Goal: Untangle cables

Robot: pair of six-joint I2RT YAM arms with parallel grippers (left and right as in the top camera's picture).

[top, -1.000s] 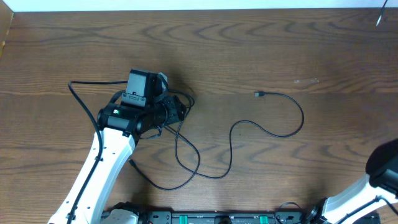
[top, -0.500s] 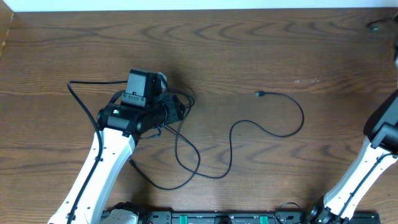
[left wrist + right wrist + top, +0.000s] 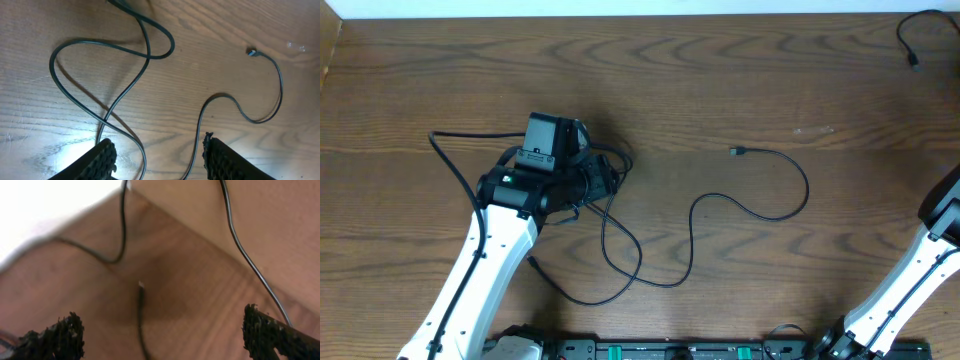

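Thin black cables lie looped across the middle of the table, with a small plug at one end. They bunch and cross at my left gripper. In the left wrist view that gripper is open, and two cable strands run loosely between its fingers; a loop and the plug lie beyond. Another black cable lies at the far right corner. My right gripper hangs wide open above this cable's end, holding nothing.
The left arm reaches in from the front left, with its own thicker black lead arcing to its left. The right arm rises along the right edge. The table's far edge meets a white strip.
My right gripper has opened wide and a black cable now lies at the far right corner. The right arm has shifted along the right edge. The left jaws have spread a little.
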